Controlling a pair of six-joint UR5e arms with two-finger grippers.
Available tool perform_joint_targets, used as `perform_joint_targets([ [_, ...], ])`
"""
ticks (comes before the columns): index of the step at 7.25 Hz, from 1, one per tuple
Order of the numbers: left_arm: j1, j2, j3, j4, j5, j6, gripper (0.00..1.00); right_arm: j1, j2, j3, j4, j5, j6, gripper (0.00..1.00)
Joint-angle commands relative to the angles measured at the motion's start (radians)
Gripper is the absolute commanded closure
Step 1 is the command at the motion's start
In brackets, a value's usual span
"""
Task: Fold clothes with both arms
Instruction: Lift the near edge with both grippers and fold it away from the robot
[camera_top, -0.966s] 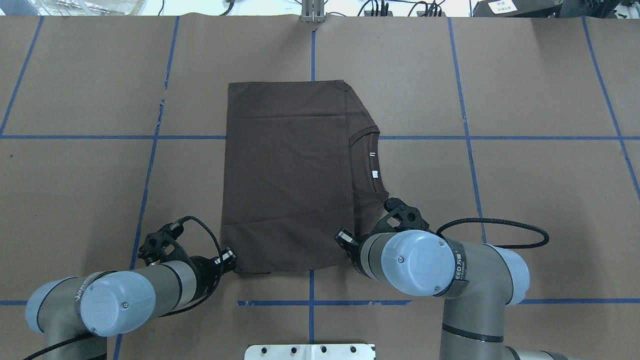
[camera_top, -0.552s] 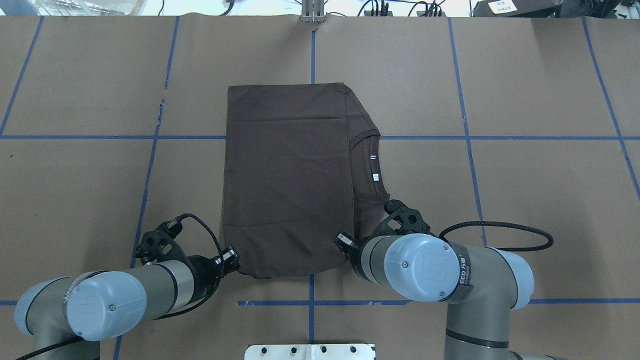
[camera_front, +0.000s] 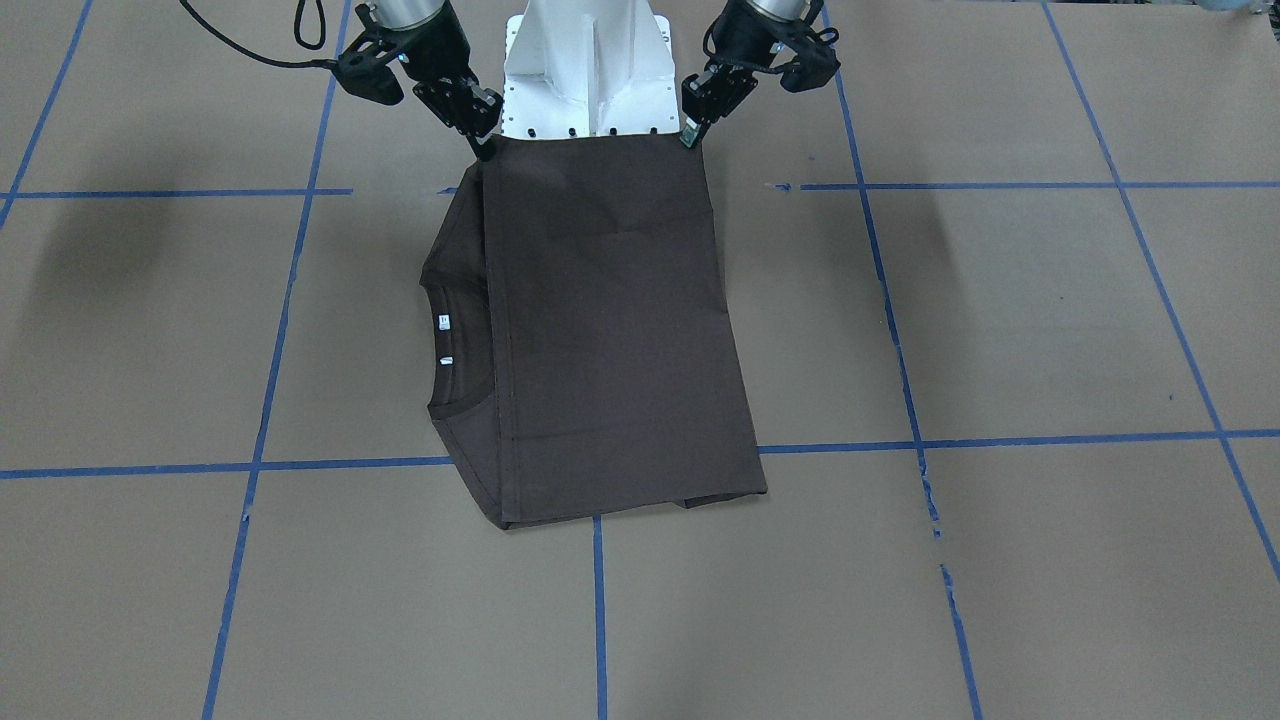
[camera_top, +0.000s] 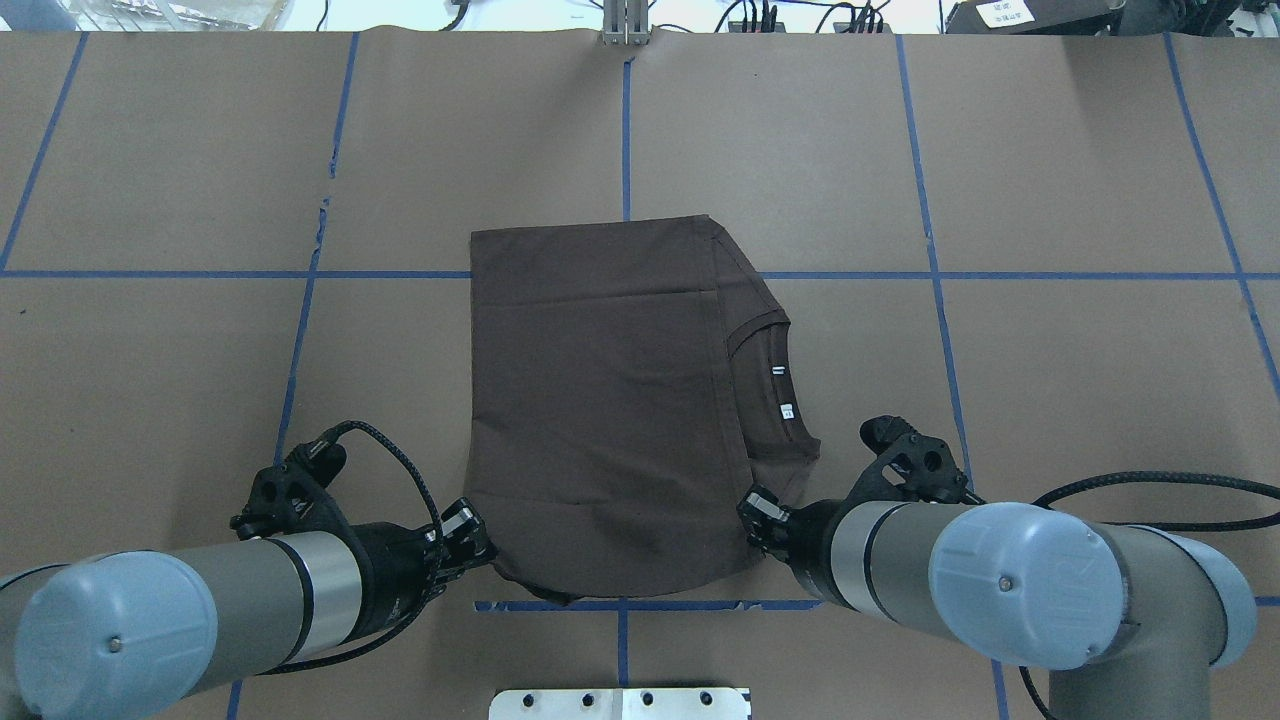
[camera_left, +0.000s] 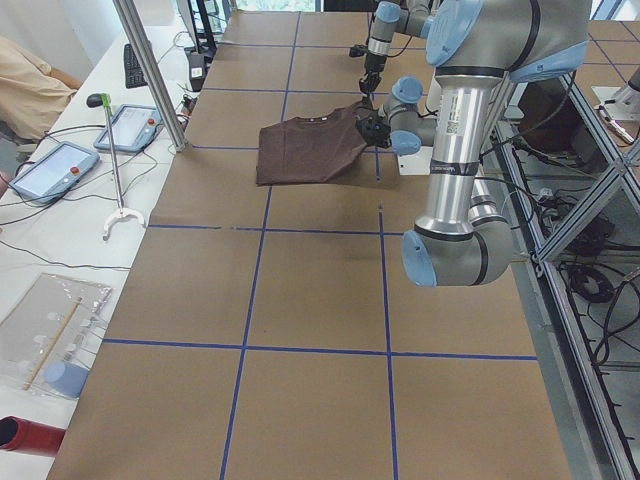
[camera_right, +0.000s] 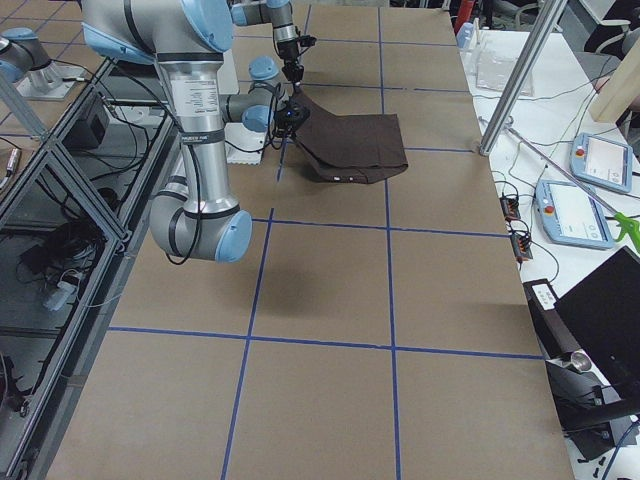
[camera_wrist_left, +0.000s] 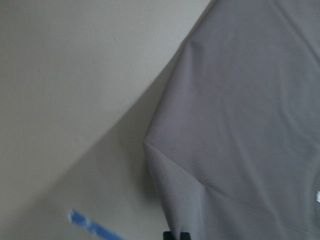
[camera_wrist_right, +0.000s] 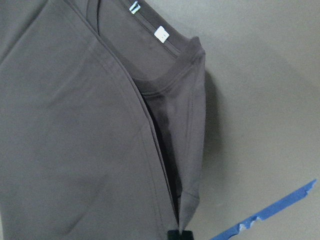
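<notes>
The folded shirt (camera_front: 610, 350) stretches away from the jaws, its two near corners clamped in the left gripper (camera_front: 690, 137) and right gripper (camera_front: 484, 143). I judge a thin pinch could slip, or one arm outpacing the other could skew the fold and spill its layers. Below the jaws lies the brown paper table (camera_top: 1080, 400) crossed by blue tape (camera_top: 1100, 275); a side desk (camera_left: 60, 222) holds tablets (camera_left: 52, 168)
</notes>
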Motion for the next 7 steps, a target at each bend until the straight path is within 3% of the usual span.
perform_joint_targets([
  [1,-0.092,-0.082,0.002,0.082,-0.037,0.095,1.00,0.123,0.137,-0.116,-0.002,0.024,-0.060,1.00],
  [3,-0.161,-0.102,0.068,0.083,-0.037,0.176,1.00,0.287,0.189,-0.183,-0.028,0.186,-0.137,1.00],
  [7,-0.270,-0.191,0.198,0.067,-0.038,0.247,1.00,0.353,0.278,-0.348,-0.022,0.193,-0.177,1.00],
])
